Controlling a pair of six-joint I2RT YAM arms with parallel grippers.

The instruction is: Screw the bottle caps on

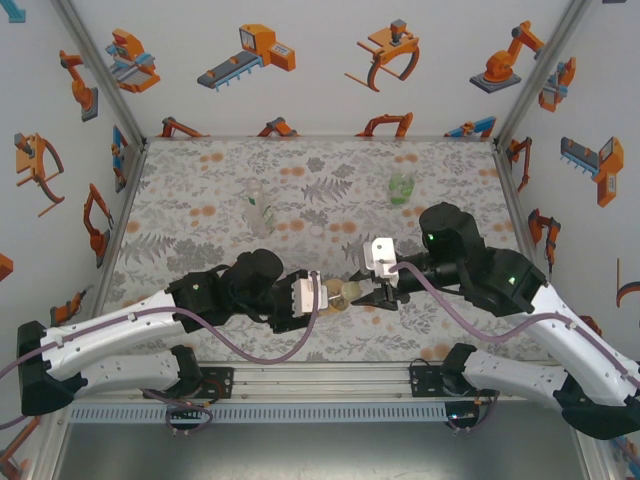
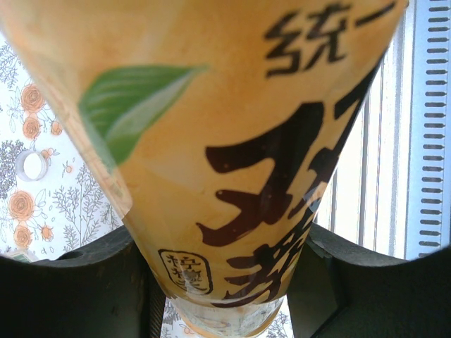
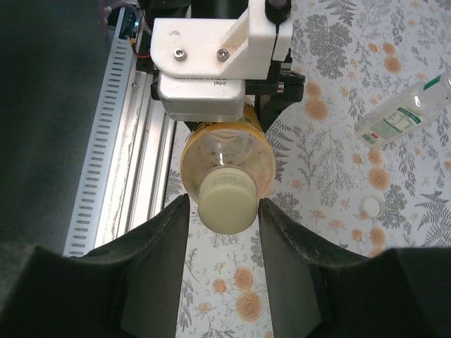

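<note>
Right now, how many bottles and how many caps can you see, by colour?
Bottles: 3 (clear bottle, green bottle, amber bottle)
Caps: 2 (pale yellow cap, white cap)
Total: 5

The tabletop (image 1: 200, 190) wears a pale cloth printed with grey fern leaves and orange flowers. A clear colourless plastic bottle (image 1: 258, 206) with a label sits left of centre. A short green plastic bottle (image 1: 402, 187) stands far right. A small white round plastic cap (image 3: 371, 205) lies near the clear bottle.

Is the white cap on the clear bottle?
No, the white cap lies on the floral mat, apart from the clear bottle.
</note>
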